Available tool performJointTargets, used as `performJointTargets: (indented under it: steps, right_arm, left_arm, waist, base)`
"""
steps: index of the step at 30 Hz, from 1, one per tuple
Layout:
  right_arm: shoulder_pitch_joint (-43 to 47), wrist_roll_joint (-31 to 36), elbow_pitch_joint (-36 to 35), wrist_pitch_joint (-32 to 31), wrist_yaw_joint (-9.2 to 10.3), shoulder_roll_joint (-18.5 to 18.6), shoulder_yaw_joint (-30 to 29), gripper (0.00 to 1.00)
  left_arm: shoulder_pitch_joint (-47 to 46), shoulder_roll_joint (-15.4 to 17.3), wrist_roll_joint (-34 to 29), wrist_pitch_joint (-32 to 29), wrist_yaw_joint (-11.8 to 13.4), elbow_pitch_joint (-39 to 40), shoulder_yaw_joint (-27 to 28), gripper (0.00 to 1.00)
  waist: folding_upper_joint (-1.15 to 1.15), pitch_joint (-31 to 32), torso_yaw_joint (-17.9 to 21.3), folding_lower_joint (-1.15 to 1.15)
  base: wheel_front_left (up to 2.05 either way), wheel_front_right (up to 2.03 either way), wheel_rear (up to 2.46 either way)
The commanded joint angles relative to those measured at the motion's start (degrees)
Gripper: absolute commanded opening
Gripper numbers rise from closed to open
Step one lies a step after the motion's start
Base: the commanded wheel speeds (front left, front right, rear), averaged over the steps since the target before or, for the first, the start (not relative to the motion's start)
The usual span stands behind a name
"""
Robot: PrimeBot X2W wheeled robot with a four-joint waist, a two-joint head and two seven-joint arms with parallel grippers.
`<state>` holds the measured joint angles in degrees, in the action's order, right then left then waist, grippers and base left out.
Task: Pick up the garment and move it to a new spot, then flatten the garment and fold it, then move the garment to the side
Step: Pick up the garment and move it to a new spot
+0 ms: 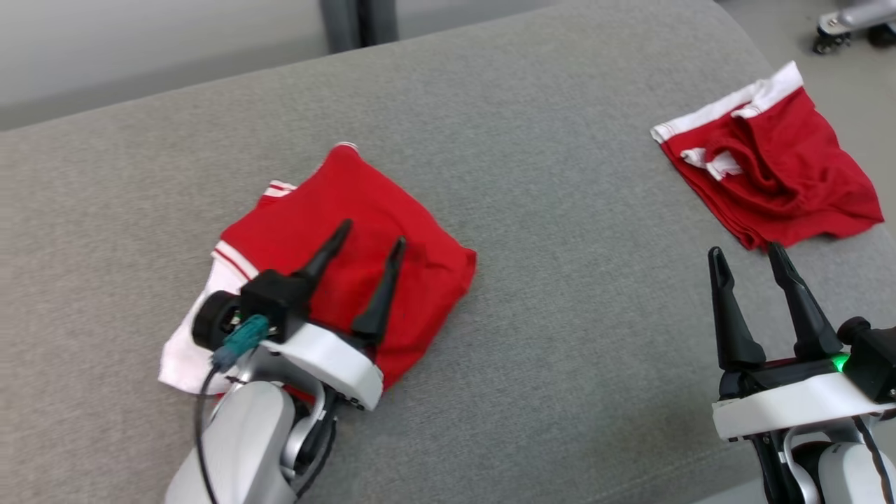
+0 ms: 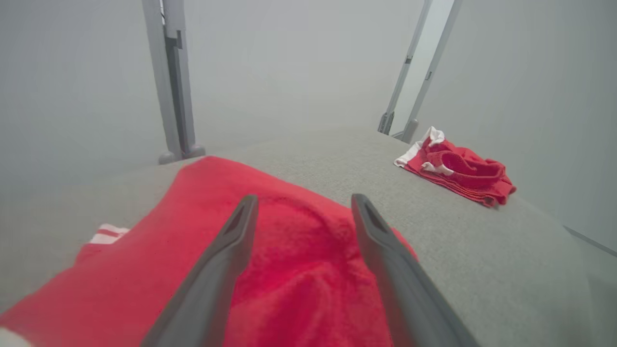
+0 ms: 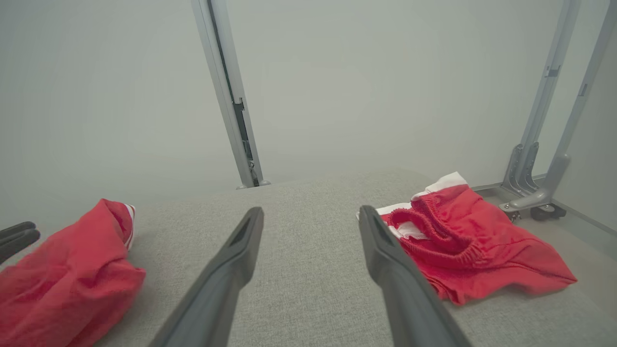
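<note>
Grey fabric tabletop (image 1: 560,329): loosely bunched red garment (image 1: 364,189) lies directly under the left gripper (image 1: 373,233), fingers spread, holding nothing. Right gripper (image 1: 745,249) is spread and empty too, with crumpled red shorts (image 1: 791,168) just ahead.

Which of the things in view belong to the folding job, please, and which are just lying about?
Job: loosely bunched red garment with white striped trim; open left gripper over it; grey fabric tabletop underneath.
Lying about, probably: crumpled red shorts with white waistband; grey wheeled metal frame; open right gripper.
</note>
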<state>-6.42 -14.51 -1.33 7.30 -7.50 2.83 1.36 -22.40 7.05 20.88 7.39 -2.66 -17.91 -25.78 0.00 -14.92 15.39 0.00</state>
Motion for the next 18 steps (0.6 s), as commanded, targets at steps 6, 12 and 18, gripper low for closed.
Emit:
performJointTargets:
  steps: [6,12,18]
  right_arm:
    - [0.0,1.5,-0.4,-1.0,0.02,0.2,-1.4,1.0]
    - [1.0,2.7,-0.4,-2.7,0.02,0.2,-1.6,1.0]
    - [2.5,3.7,-0.2,-4.5,0.02,0.2,-1.8,1.0]
  left_arm:
    - [2.9,2.7,1.9,3.5,4.7,3.9,6.2,1.0]
    - [7.2,6.3,4.0,5.5,8.3,5.3,12.8,1.0]
    - [12.4,8.8,4.8,6.1,10.4,7.8,16.4,1.0]
  waist:
    - [0.0,3.3,-5.0,0.0]
    - [0.0,6.0,-9.1,0.0]
    - [0.0,8.6,-12.1,0.0]
  base:
    - [0.0,0.0,0.0]
    - [0.0,0.0,0.0]
    - [0.0,0.0,0.0]
